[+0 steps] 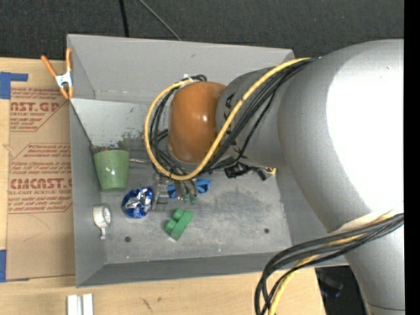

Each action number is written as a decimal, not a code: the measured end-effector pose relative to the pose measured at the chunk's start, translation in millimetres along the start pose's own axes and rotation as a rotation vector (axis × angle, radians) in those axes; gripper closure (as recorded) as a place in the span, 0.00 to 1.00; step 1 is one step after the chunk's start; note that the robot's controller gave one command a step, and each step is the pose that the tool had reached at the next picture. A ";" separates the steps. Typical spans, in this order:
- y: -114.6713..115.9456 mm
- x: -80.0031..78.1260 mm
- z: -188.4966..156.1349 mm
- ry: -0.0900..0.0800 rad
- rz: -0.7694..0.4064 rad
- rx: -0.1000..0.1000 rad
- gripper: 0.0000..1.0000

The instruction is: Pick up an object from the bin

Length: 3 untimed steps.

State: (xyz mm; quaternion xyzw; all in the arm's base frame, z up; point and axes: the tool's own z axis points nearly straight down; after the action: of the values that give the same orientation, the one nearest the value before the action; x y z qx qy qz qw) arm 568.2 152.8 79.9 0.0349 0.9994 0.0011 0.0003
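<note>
My gripper (184,193) hangs low in the middle of the bin, just under the arm's orange cover. A small blue thing (201,186) lies right against it on its right side, partly hidden by it. A green block (178,223) rests on the bin floor just below the gripper, apart from it. To the left of the gripper lies a crumpled blue-and-white ball (137,203).
A light green cup (111,168) lies on its side by the bin's left wall. A small white piece (101,216) sits in the lower left corner. The arm and its cables cover the bin's right and back parts.
</note>
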 end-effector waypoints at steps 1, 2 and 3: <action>0.0 0.0 0.0 0.000 0.000 0.000 0.00; 19.4 42.3 11.1 0.004 0.028 0.001 0.00; 18.0 39.6 10.2 0.000 0.030 0.000 1.00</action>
State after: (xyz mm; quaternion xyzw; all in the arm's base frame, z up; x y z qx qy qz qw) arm 529.9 173.5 69.8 0.0500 0.9987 0.0012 0.0004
